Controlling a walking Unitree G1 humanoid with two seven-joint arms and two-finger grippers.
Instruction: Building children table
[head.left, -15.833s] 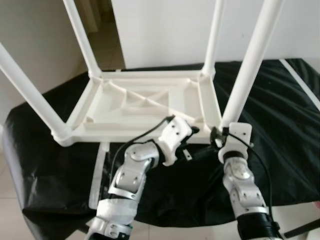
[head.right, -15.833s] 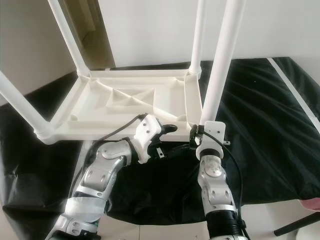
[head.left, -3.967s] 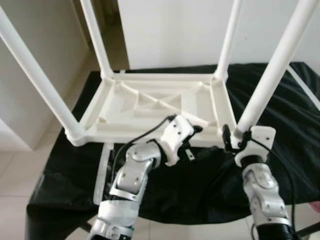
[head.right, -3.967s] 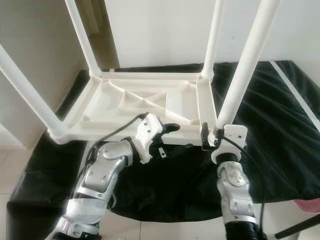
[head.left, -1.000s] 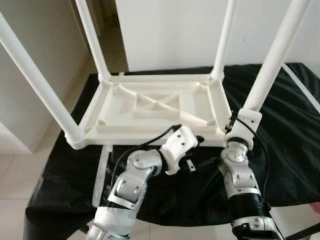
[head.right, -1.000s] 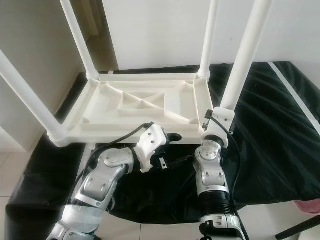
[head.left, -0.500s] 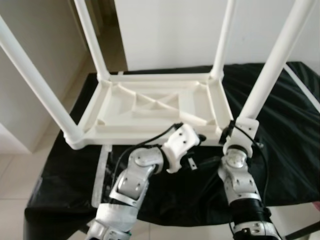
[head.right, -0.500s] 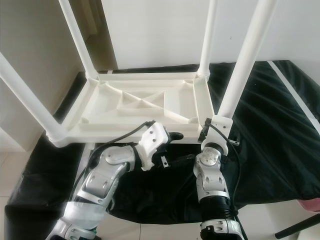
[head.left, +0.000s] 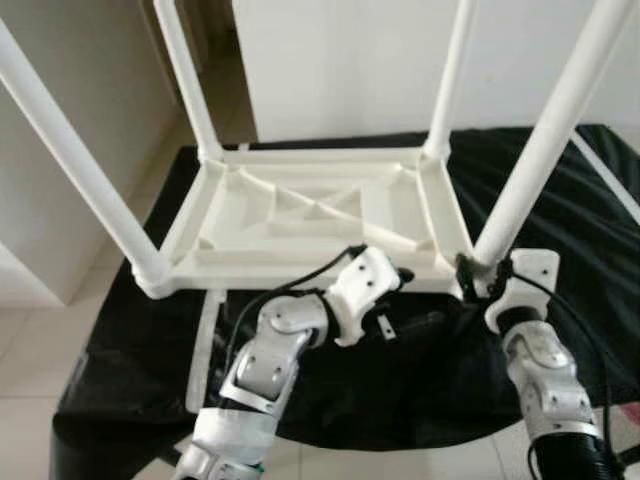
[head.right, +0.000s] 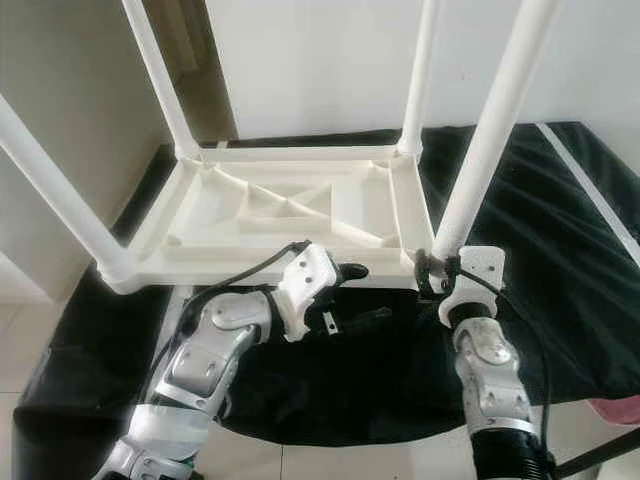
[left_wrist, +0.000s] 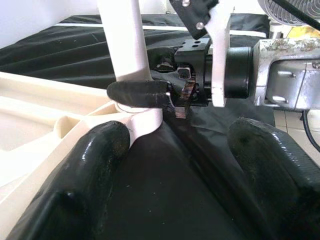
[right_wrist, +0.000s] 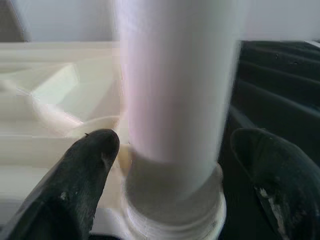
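Since a second ago, our right gripper has swung outward, wrist now right of the near-right leg; its fingers straddle the leg's base, open, not clamped. Our left gripper hovers open beside the same corner. The inverted white plastic children's table rests on a black cloth. We judge it light, rigid and smooth; grip low, near the socket.
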